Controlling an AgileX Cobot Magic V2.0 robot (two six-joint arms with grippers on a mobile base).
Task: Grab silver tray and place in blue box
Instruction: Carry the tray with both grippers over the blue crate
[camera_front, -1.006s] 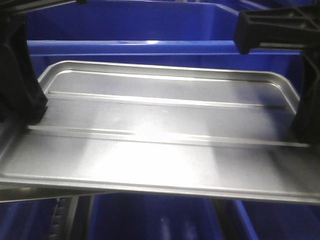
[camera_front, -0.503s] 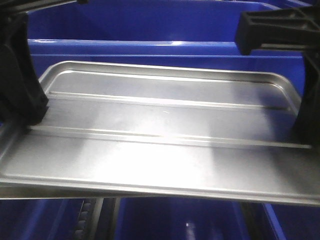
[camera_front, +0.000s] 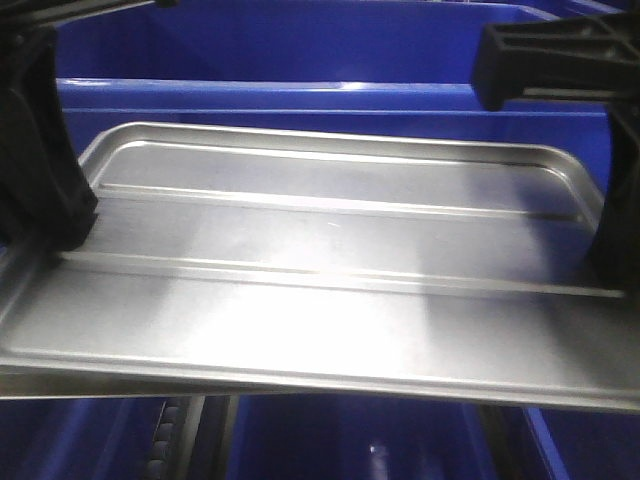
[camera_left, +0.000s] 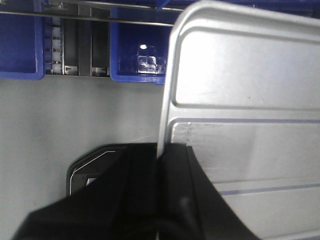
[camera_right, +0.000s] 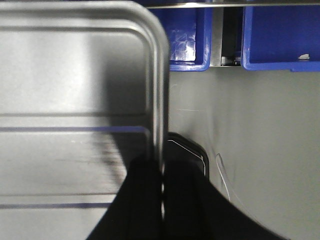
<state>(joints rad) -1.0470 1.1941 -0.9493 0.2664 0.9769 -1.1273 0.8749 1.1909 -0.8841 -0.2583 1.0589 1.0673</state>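
Fingers (camera_left: 180, 175) of your left gripper (camera_left: 161, 152) pinch the left rim of the tray (camera_front: 330, 250), and the right gripper (camera_right: 162, 167) pinches the opposite rim. The tray hangs just short of the blue box (camera_front: 300, 95); carry it forward level, arms matched, then lower evenly.

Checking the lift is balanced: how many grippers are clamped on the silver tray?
2. The left gripper pinches the silver tray by its left rim; the right gripper pinches its right rim. Neither is hidden.
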